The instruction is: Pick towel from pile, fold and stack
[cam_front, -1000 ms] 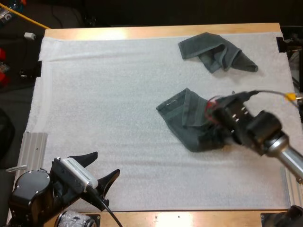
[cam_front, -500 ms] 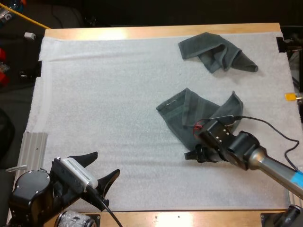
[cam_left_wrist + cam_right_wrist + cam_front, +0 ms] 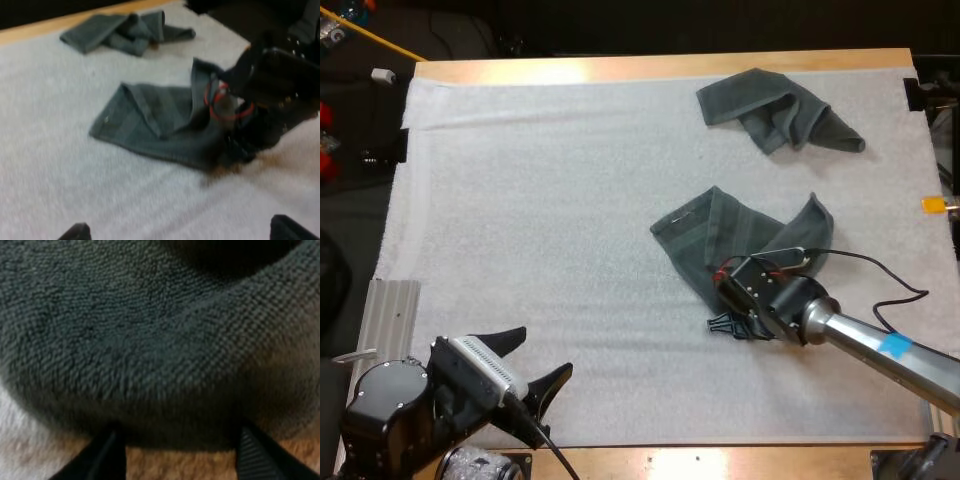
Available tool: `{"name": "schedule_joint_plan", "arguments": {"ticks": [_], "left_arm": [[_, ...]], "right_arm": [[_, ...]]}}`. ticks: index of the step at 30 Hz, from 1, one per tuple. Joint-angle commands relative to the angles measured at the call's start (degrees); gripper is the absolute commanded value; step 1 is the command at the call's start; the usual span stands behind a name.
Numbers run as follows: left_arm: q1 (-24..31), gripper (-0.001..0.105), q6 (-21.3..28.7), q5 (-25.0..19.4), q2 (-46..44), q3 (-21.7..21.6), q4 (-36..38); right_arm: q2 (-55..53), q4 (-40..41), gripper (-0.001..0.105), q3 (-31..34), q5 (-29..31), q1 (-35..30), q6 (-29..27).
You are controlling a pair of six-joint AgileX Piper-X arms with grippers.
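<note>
A crumpled dark grey-green towel lies on the white mat, right of centre. My right gripper is low at this towel's near edge. Its fingers stand apart, and the towel bulges just beyond the fingertips. A second crumpled towel rests near the mat's far right corner. My left gripper hovers open over the mat's near left part, holding nothing. From the left wrist the near towel, my right gripper at its edge and the far towel all show.
A ribbed metal rail lies along the mat's left edge by my left arm. The wooden table edge runs behind the far towel. Open mat spreads across the left and centre.
My right arm has swung down and toward the near left, bringing its gripper from above the towel's right part to its near edge. The towel's right flap is uncovered. The left arm stayed put.
</note>
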Motion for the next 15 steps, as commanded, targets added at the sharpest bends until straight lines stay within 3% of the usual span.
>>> {"name": "schedule_joint_plan", "arguments": {"ticks": [1,8,15], "left_arm": [[-0.18,0.068,-0.1,0.42,0.05,-0.36,1.96],[-0.18,0.068,-0.1,0.42,0.05,-0.36,5.54],[-0.18,0.068,0.17,0.42,0.05,-0.36,7.14]], "right_arm": [[0.1,-1.29,0.04,-0.13,1.47,-0.02,0.23],[0.09,-2.22,0.003,-0.36,3.49,-0.02,-0.4],[-3.93,5.68,0.0,-3.44,6.0,-0.02,-7.96]]}}
